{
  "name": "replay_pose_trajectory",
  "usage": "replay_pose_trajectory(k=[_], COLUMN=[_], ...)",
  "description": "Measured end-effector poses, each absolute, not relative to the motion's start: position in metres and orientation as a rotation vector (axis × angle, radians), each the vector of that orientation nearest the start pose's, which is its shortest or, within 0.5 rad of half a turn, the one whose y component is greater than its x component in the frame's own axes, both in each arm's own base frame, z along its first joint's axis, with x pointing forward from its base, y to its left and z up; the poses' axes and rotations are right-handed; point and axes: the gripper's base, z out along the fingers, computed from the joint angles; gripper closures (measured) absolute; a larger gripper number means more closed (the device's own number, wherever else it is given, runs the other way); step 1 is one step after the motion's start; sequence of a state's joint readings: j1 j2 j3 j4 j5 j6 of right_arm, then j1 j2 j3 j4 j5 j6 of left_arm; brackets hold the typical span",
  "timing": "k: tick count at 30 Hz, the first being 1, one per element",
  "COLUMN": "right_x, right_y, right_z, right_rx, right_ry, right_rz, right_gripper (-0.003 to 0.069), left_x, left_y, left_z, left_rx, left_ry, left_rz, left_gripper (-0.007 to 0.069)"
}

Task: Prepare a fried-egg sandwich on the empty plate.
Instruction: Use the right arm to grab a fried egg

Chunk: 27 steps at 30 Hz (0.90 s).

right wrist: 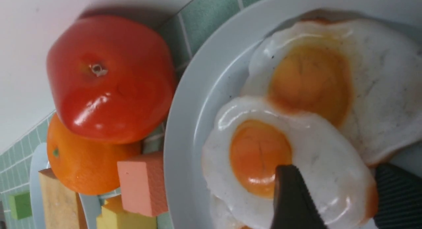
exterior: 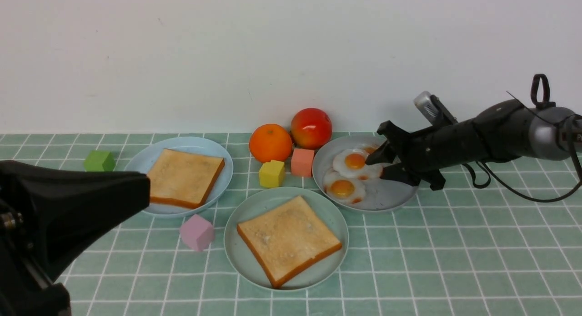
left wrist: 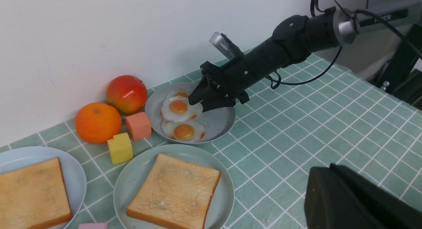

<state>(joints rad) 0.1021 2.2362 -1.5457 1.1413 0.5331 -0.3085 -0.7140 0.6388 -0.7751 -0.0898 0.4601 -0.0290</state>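
Note:
The mint-green plate (exterior: 236, 261) sits front centre with one toast slice (exterior: 288, 238) on it; both show in the left wrist view, plate (left wrist: 132, 179) and toast (left wrist: 174, 191). The second toast slice (exterior: 184, 177) lies on the pale blue plate (exterior: 136, 163). My right gripper (exterior: 384, 167) reaches over the grey plate (exterior: 391, 195). Its jaws are part open at the edge of the top fried egg (right wrist: 329, 150), which still lies on the other eggs (exterior: 343, 188). My left gripper (exterior: 148, 188) is shut and empty, held above the table's near left.
An orange (exterior: 270, 143) and a red fruit (exterior: 311, 127) stand by the back wall. Yellow (exterior: 272, 173) and salmon (exterior: 302, 161) blocks sit between the plates. A pink block (exterior: 196, 232) lies left of the mint plate, a green one (exterior: 99, 160) far left.

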Motion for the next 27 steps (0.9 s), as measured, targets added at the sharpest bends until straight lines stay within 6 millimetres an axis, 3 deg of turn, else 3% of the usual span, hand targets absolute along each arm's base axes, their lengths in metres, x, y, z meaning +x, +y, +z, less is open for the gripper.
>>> replay_pose_trajectory(k=[7,15,17,22,27], right_x=[0.471,0.472,0.472,0.466,0.453], right_y=[0.090,0.089,0.090,0.090,0.087], right_z=[0.134,0.135,0.136,0.158,0.207], right_rx=[0.583,0.574,0.569,0.425,0.240], right_ry=[2.455,2.449,2.448,2.472,2.449], right_rz=[0.946,0.941,0.941,0.904,0.844], right_gripper=[0.0404,0.0603,0.0605,0.0604,0.0604], left_x=[0.091,0.091,0.091,0.091,0.091], left_y=[-0.084,-0.085,-0.085,-0.085,-0.085], left_z=[0.378,0.378,0.378,0.378,0.378], left_rx=[0.576,0.570,0.570,0.570,0.570], left_ry=[1.758,1.762,1.762,1.761,1.761], left_rz=[-0.622,-0.636,-0.636,-0.637,-0.635], left_gripper=[0.0638,0.0638,0.0638,0.0638,0.0638])
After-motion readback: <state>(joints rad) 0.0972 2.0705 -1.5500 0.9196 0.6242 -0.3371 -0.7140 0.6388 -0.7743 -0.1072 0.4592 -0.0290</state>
